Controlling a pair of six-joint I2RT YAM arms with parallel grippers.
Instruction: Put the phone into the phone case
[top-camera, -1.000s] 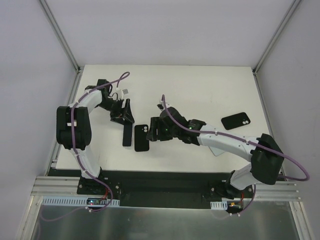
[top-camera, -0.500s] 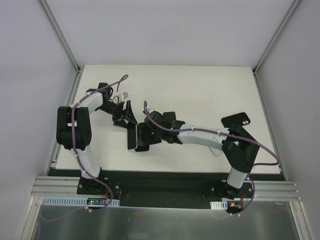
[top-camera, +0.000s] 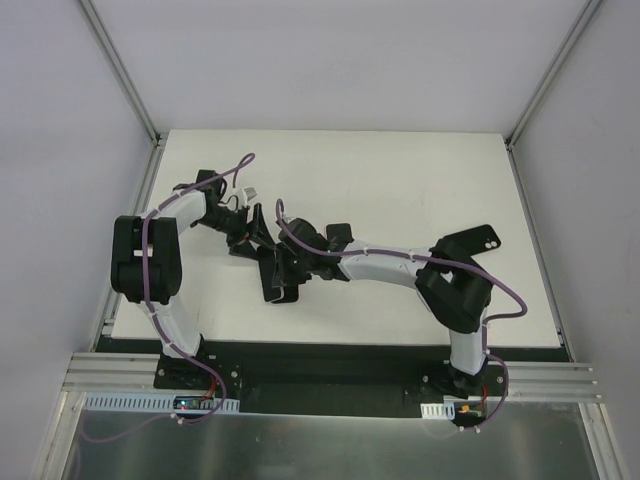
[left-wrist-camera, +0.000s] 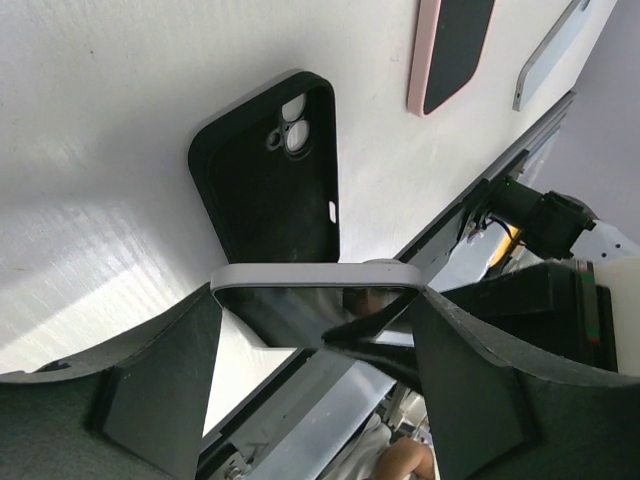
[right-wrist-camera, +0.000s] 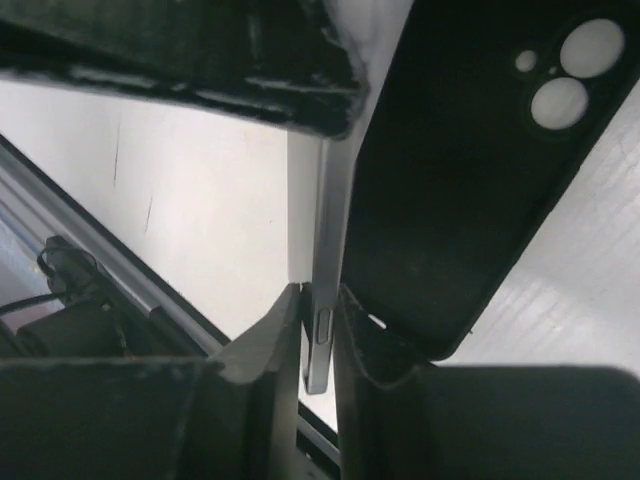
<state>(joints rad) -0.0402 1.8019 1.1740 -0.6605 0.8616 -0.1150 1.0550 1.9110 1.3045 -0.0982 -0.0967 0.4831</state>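
- The left tool is clamped on the phone. One dark finger presses each long side, and the phone's silver end and dark glass show between them.
- The right tool is pinched shut on the same phone from the other end. Its two fingers squeeze the front and back faces, and the silver side rail with its button sits in the narrow slot between them.
- The phone is off the bench, tilted up on edge and shared between both tools.
- The black phone case lies flat on the bench just past the phone, hollow side up. White bench shows through its camera cut-outs.
- In the right wrist view the phone's edge runs along the long rim of the case. It may be touching the rim there, but the angle is too tight to be sure.
- From above, the two arms meet left of the bench's centre, with the left tool just behind the right tool.
- Farther off, the left wrist view shows a pink-rimmed phone beside a pale blue phone-shaped slab.
- A second black case lies well apart towards the right edge of the bench, partly behind the right arm.
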